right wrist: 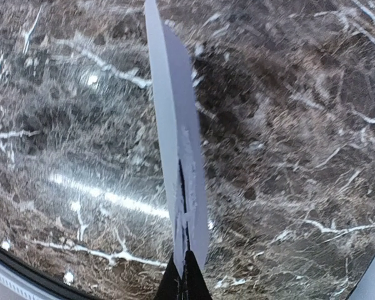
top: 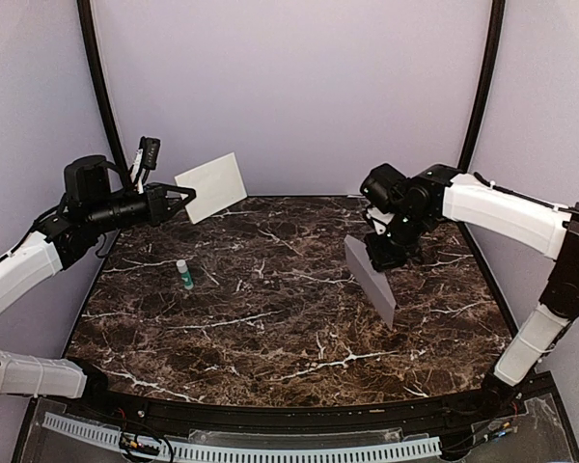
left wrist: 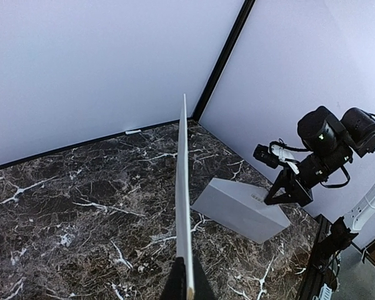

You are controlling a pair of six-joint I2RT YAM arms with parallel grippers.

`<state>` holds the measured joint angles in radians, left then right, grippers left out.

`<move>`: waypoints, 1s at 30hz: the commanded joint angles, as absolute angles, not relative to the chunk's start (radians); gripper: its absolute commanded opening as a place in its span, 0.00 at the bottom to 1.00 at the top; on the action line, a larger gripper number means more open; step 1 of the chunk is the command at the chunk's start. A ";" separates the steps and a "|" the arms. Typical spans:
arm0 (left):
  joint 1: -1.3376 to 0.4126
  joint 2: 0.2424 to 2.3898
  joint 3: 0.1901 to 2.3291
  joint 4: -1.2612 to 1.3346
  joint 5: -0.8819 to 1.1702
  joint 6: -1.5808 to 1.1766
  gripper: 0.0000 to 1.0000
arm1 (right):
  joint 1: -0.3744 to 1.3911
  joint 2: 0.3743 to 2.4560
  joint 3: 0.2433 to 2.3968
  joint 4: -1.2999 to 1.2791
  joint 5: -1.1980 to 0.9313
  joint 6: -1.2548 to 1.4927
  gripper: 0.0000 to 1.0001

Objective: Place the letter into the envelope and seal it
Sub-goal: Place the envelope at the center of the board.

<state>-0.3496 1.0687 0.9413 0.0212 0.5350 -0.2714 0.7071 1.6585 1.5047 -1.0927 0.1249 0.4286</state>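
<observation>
Worktop [top: 289, 318]: dark veined marble. It carries only a small tube, and both papers are up in the air above it.
Envelope [top: 372, 280]: plain grey, hanging tilted over the right side of the worktop from its upper edge. Its low corner is near the marble, and we cannot tell whether it touches. We cannot see whether the flap is open. If the mouth is closed or faces away, we judge the letter would butt against it and crumple.
Letter [top: 212, 186]: a pale sheet held by one edge above the far left corner, well apart from the envelope. It stands edge-on in the left wrist view. Gripped only at its rim, it may sag or swing on the way across and miss the opening.
Left end effector [top: 183, 196]: jaws pinched tight on the letter's edge. We think so thin a hold could let the sheet slip or pivot.
Right end effector [top: 376, 253]: jaws clamped narrow on the envelope's edge. If both walls are pinched together, the pocket may not open for the letter.
Tube [top: 184, 275]: white and green, probably glue, standing upright left of centre. A low sweep by the left arm could topple it.
</observation>
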 commanded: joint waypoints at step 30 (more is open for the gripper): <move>-0.347 1.097 0.928 0.049 0.558 -0.280 0.00 | 0.903 1.871 1.364 -0.188 -0.271 0.815 0.39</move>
